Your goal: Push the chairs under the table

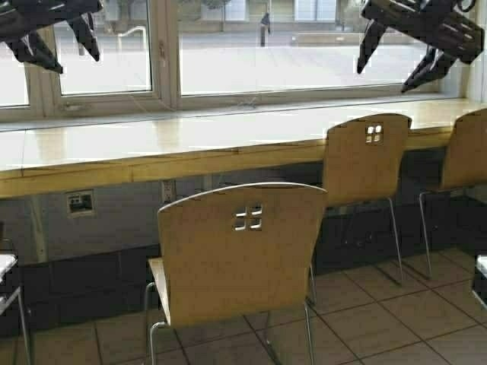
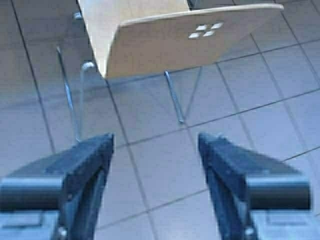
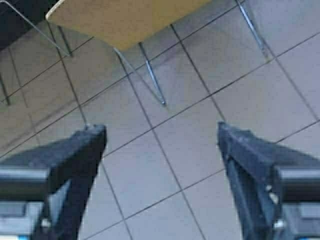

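Observation:
Three tan chairs stand at the long pale table (image 1: 190, 144) with its yellow front edge. The nearest chair (image 1: 236, 251) stands back from the table, its backrest towards me. A second chair (image 1: 365, 160) and a third (image 1: 466, 148) at the right edge stand close against the table. My left gripper (image 1: 57, 42) is raised at the top left, open and empty. My right gripper (image 1: 399, 65) is raised at the top right, open and empty. The left wrist view shows its gripper (image 2: 156, 142) above floor tiles behind the nearest chair (image 2: 175, 40). The right wrist view shows its gripper (image 3: 162, 132) above tiles near a tan chair (image 3: 125, 20).
A wide window (image 1: 228, 46) runs behind the table. A wall socket (image 1: 80, 202) sits under the table at the left. The floor (image 1: 380, 312) is tiled. Pale-edged objects stick in at the left edge (image 1: 6, 274) and the right edge (image 1: 481, 277).

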